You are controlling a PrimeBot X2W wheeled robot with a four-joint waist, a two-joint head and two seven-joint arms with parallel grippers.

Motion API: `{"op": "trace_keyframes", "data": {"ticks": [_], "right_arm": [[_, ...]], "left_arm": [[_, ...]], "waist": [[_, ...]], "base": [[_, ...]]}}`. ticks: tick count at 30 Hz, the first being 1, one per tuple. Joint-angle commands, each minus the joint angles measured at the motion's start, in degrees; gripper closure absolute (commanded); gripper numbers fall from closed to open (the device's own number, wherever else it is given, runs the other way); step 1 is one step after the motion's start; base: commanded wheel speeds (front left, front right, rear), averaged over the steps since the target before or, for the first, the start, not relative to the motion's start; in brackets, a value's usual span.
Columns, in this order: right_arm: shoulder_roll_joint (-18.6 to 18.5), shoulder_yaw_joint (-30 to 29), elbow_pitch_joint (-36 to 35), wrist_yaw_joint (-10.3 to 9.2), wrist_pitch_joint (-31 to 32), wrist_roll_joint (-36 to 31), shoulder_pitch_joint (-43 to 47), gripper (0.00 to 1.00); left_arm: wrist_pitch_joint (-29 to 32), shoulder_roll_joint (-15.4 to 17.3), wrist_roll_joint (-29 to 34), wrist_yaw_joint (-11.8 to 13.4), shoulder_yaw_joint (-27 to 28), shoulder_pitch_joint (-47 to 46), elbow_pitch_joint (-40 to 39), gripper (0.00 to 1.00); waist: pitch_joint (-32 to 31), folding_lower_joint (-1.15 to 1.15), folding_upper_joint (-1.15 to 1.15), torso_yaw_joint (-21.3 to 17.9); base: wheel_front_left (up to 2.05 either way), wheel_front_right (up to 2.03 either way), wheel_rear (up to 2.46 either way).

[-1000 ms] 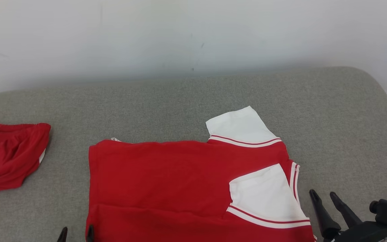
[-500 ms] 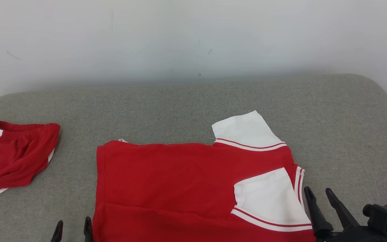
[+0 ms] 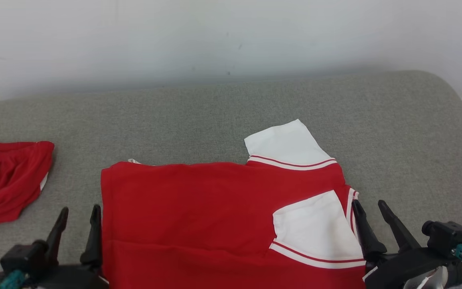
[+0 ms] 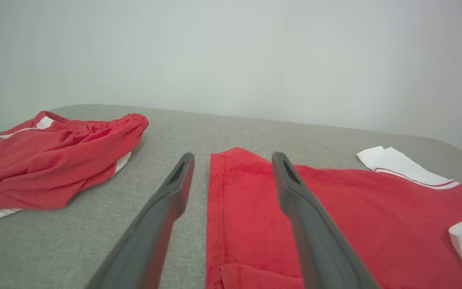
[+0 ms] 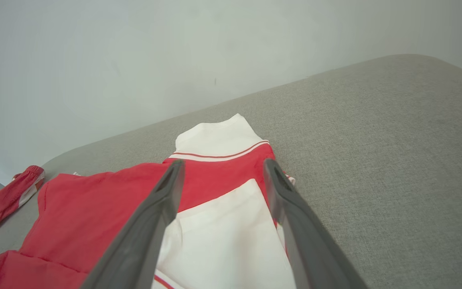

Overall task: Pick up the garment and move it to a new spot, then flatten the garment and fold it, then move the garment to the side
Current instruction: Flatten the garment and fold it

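The garment (image 3: 199, 208) is a red shirt with white, red-striped sleeves, lying partly folded on the grey padded surface; it also appears in the left wrist view (image 4: 355, 212) and the right wrist view (image 5: 94, 216). My left gripper (image 3: 78, 210) stands open at the shirt's left edge, one finger over the fabric's hem (image 4: 231, 154). Open as well, my right gripper (image 3: 369, 204) sits at the shirt's right edge by the folded white sleeve (image 5: 221, 162). Neither holds anything.
A second red garment with white trim (image 3: 2, 188) lies crumpled at the far left (image 4: 50, 156). The grey padded surface (image 3: 395, 132) ends at a white wall behind and rounds off at the right.
Both grippers have risen further into the head view along the shirt's two side edges. The camera shifted slightly; the shirt itself lies as before.
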Motion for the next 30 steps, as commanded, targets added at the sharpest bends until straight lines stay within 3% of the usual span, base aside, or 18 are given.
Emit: {"op": "trace_keyframes", "data": {"ticks": [1,9,30], "right_arm": [[0.3,0.2,0.1,-0.05,-0.4,-0.6,-1.0,0.0],[1.4,1.5,2.6,-0.06,-3.1,-0.5,-5.8,0.0],[1.2,3.4,6.9,-0.06,-6.0,-0.4,-9.6,0.0]], "left_arm": [[0.8,0.9,-0.5,-0.8,0.2,-1.7,0.7,0.0],[4.9,3.7,-2.9,-4.5,0.9,-10.2,6.4,0.0],[2.3,4.3,-5.2,-7.6,1.8,-22.4,27.0,0.0]], "waist": [[1.9,0.0,0.0,-1.5],[7.2,0.0,0.0,-5.8],[11.3,0.0,0.0,-8.6]], "base": [[0.0,0.0,0.0],[0.0,0.0,0.0],[0.0,0.0,0.0]]}}
